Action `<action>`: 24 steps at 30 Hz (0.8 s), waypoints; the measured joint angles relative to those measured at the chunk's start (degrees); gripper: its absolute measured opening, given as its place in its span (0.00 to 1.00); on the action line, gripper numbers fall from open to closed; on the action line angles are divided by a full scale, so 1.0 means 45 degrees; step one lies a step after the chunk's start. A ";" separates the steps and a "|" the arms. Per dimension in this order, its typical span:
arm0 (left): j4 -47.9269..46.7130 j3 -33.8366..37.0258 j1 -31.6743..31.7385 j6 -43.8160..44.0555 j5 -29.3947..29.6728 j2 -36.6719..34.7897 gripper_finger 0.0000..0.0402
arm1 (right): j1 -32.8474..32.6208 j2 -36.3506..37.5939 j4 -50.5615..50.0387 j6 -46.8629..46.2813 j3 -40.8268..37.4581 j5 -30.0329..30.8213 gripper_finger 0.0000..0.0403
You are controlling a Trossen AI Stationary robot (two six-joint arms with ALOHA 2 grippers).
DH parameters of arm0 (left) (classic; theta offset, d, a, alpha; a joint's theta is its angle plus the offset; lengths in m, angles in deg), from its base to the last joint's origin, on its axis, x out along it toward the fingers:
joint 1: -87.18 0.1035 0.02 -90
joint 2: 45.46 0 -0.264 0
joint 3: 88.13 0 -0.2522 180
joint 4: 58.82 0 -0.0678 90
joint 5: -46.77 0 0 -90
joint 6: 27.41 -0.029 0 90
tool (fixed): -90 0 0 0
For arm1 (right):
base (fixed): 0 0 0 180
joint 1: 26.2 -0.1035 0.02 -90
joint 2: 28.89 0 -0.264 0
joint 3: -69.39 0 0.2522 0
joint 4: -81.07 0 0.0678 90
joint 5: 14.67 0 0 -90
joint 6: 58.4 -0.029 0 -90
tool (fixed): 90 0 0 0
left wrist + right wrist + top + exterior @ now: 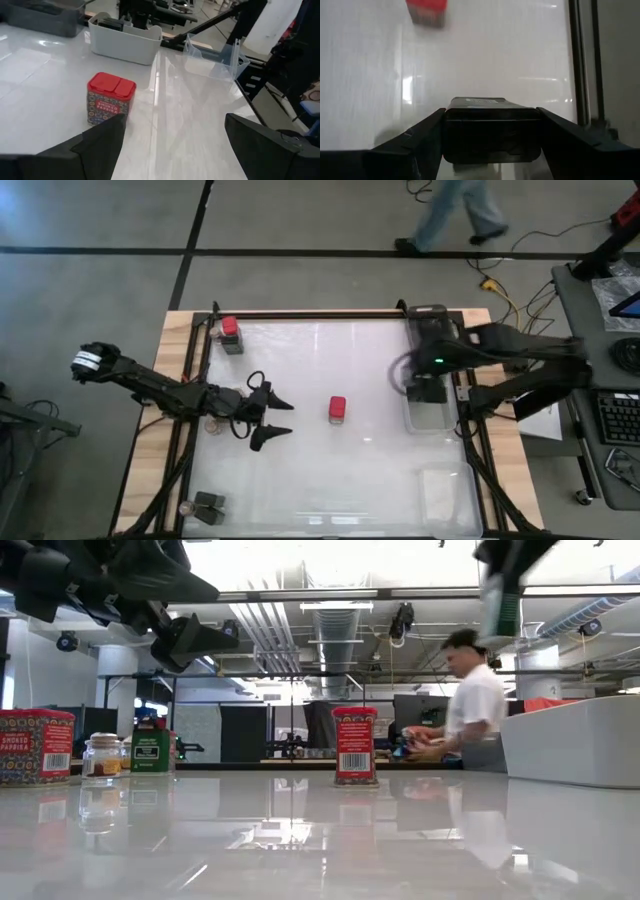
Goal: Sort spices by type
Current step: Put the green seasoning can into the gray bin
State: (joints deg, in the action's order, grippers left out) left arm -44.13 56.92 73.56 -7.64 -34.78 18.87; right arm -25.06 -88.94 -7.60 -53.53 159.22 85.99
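Red spice tin [337, 409] stands upright mid-table, alone, lid up; label reads smoked paprika in the left wrist view [110, 98]. Left gripper [276, 420] sits just beside it on the left arm's side, fingers spread wide with nothing between them, pointed at the tin with a clear gap; tin not touched. In the left wrist view the tin stands ahead of the fingers, closer to one finger [95, 145] than centred. Right gripper [430, 385] is well apart from the red tin, over the white bin [440, 420] at the table's right side, clamped on a dark rectangular block [492, 127] that fills the span between its fingers; the red tin shows far ahead of it in that view [426, 11]. Another red tin [231, 331] with a dark block just beside it stands at the far-left corner. Near-left corner: dark blocks [209, 505] and a small round jar [186, 507] beside them. Low view shows a red tin [36, 747], round jar [102, 756] and a green-label tin [151, 750] in a row at the left. White bin [125, 37] and a clear tray [215, 55] on the right side. Person walking past beyond the table [455, 210].
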 joint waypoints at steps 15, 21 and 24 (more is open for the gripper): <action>0.0658 0.0000 0.0474 -0.1616 0.0018 -0.0042 0.81 | 0.0005 0.3066 -0.1312 0.0673 -0.4447 -0.0005 0.67; 0.0657 0.0000 0.0488 -0.2683 0.0024 -0.0042 0.81 | 0.0134 0.2797 -0.1145 0.1394 -0.5584 -0.0044 0.66; 0.0657 0.0000 0.0533 -0.2981 0.0032 -0.0042 0.81 | 0.0447 0.2721 -0.1141 0.1557 -0.5898 -0.0095 0.67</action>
State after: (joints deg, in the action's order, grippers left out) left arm -41.18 56.92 75.96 -21.05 -34.64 18.68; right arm -23.05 -76.69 -12.74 -46.53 132.68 85.56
